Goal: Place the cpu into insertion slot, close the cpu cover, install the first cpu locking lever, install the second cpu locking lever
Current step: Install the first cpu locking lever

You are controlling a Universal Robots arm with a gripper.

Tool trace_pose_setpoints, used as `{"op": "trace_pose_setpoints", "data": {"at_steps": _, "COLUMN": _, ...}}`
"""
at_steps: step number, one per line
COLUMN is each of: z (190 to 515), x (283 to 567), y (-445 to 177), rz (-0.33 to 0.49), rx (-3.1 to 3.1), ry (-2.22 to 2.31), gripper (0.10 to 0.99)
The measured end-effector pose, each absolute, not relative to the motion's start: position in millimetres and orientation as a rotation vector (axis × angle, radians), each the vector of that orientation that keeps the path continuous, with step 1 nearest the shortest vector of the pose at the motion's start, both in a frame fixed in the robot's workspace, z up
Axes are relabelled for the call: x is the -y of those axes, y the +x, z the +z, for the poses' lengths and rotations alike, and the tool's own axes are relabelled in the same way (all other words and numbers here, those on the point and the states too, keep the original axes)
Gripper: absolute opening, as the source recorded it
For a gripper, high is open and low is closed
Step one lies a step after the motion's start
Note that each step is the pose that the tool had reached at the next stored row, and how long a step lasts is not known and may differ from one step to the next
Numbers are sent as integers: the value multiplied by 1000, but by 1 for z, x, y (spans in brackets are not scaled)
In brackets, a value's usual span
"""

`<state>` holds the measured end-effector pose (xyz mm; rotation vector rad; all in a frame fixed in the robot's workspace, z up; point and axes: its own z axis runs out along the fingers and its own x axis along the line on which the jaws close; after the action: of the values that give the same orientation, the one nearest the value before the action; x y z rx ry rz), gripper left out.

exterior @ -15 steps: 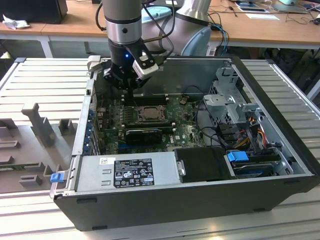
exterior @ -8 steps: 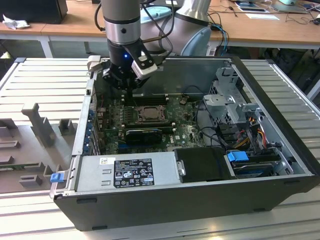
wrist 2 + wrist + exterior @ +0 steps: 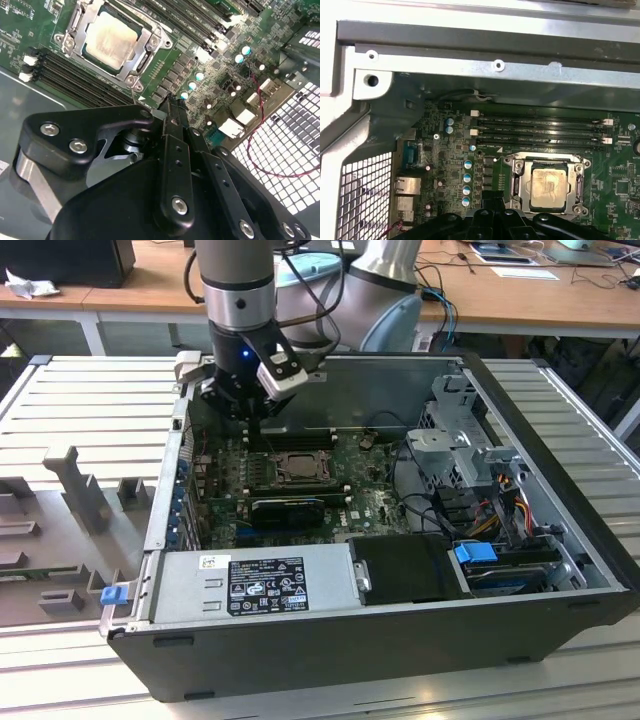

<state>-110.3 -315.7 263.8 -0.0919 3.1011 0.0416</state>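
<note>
1. One hand is all you have here, and it hangs over the green motherboard inside the open case, which lies flat on the counter. The board faces up, so you can reach it from above.
2. Your hand's fingers look drawn together with nothing between them. In the second wrist view their tips point at the board just off one corner of the socket and touch neither it nor the chip.
3. Your cpu already lies flat in the insertion slot, with its pale metal top showing. The slot sits mid-board, just beside the long memory slots that run along the board's edge by the case wall.
4. Your cpu cover lies down around the chip like a frame. Its window leaves the chip's top bare while its rim bears on the chip's edges, and that seems to be what keeps the chip seated.
5. Whether either of the locking levers is hooked down, you cannot tell from these views.
</note>
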Motion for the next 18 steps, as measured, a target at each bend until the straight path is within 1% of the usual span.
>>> {"op": "trace_pose_setpoints", "data": {"at_steps": 11, "z": 260, "x": 290, "y": -118, "rz": 41, "rx": -3101, "ry": -91, "gripper": 106}}
{"op": "trace_pose_setpoints", "data": {"at_steps": 18, "z": 259, "x": 288, "y": -107, "rz": 41, "rx": -3101, "ry": -92, "gripper": 106}}
